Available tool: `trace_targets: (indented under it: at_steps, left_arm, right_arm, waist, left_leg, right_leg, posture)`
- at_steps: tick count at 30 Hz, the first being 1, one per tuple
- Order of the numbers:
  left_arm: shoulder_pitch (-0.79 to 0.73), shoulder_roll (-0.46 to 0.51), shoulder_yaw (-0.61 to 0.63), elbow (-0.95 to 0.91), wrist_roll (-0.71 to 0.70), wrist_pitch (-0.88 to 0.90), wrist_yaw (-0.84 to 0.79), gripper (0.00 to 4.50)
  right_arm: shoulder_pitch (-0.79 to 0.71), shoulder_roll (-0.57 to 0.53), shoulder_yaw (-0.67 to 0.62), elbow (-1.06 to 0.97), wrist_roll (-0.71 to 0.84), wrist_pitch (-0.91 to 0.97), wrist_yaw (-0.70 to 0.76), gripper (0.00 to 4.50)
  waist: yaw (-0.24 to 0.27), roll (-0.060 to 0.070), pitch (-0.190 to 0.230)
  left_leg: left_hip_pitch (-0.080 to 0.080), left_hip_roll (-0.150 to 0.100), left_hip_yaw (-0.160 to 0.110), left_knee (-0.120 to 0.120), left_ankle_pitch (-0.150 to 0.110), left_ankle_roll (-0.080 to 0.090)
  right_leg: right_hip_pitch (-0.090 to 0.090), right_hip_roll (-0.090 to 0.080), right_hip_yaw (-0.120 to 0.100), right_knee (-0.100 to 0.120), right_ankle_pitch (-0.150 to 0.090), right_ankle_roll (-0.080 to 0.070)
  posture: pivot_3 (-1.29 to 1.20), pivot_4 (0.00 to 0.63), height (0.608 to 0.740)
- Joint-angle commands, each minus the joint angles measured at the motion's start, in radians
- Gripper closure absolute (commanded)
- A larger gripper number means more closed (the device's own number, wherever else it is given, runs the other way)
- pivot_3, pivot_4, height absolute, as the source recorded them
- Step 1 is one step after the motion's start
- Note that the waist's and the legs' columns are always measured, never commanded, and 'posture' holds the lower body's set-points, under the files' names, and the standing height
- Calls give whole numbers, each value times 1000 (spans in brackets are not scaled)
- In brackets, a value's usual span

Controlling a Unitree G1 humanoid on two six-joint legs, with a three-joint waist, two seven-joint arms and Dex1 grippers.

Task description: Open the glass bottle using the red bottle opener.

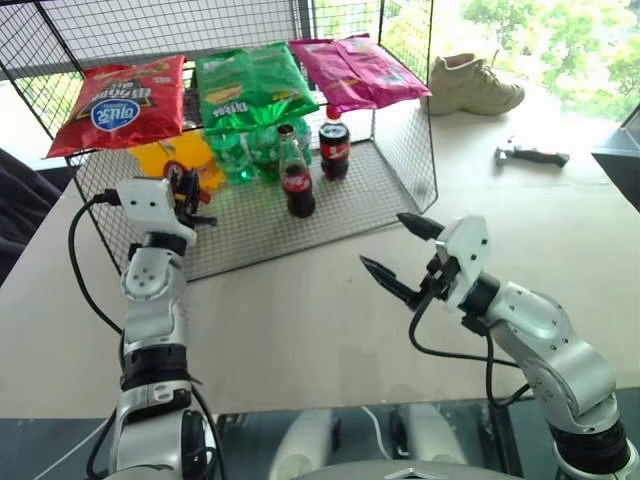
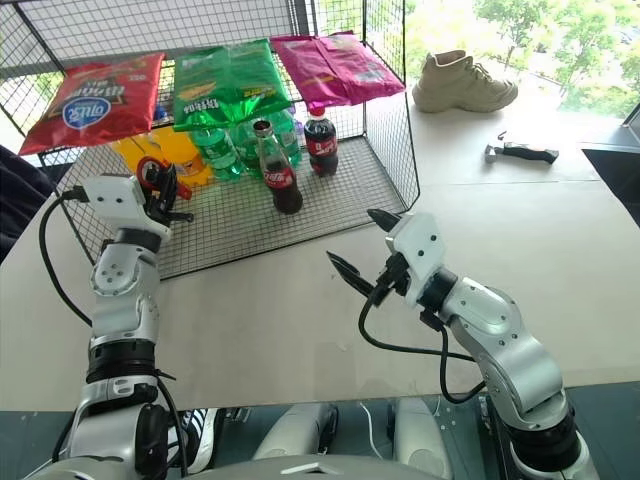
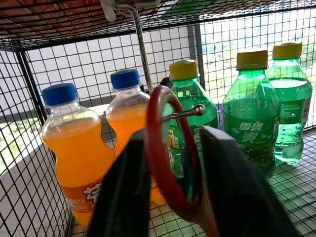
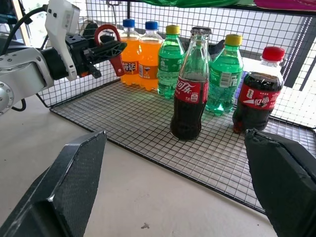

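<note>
The glass bottle (image 1: 296, 180), dark cola with a red label and a metal cap, stands upright on the wire shelf (image 1: 250, 235) near its front middle. The red bottle opener (image 3: 163, 158) sits at the shelf's left side, its ring threaded on a metal hook (image 3: 186, 112). My left gripper (image 1: 192, 200) is closing on the opener's handle, left of the bottle and apart from it. My right gripper (image 1: 383, 240) hovers open over the table in front of the shelf, pointing toward the bottle, with nothing between its fingers.
A plastic cola bottle (image 1: 334, 145) stands just right of the glass one. Green bottles (image 4: 224, 74) and orange bottles (image 3: 79, 148) line the back. Three chip bags (image 1: 250, 85) lie on top of the rack. A shoe (image 1: 472, 85) and a hammer (image 1: 532, 155) lie on the table at the right.
</note>
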Motion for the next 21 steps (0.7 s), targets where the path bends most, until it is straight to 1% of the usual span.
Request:
trace_targets:
  at_steps: [1,4,6,14,18,21]
  left_arm:
    - [15,-3,3,-59,-3,-23,15,4319]
    - [36,-21,6,-111,-15,-4,33,4319]
    - [42,-49,14,-162,-61,39,43,4319]
    - [52,-127,55,-327,-322,254,33,4319]
    - [45,-163,94,-366,-498,371,33,4319]
    - [47,-167,109,-384,-560,415,30,4319]
  right_arm:
    - [-2,-3,-8,-42,4,-23,3,0]
    - [-5,-6,-12,-39,4,-24,8,0]
    - [-6,-7,-13,-36,4,-24,11,0]
    - [-3,-13,-7,-26,0,-33,23,0]
    - [-10,-11,-1,-16,-6,-37,27,0]
    - [-10,-10,2,-14,-7,-42,28,0]
  waist:
    - [0,0,0]
    - [1,0,0]
    - [1,0,0]
    - [3,0,0]
    - [3,0,0]
    - [3,0,0]
  left_leg:
    - [0,0,0,0,0,0]
    - [0,0,0,0,0,0]
    - [0,0,0,0,0,0]
    - [0,0,0,0,0,0]
    - [0,0,0,0,0,0]
    - [0,0,0,1,0,0]
  right_leg:
    - [0,0,0,0,0,0]
    - [0,0,0,0,0,0]
    - [0,0,0,0,0,0]
    - [0,-1,0,0,0,0]
    - [0,0,0,0,0,0]
    - [0,1,0,0,0,0]
  posture:
    - [0,150,740]
    - [0,150,740]
    - [0,150,740]
    - [0,150,740]
    - [0,150,740]
    - [0,150,740]
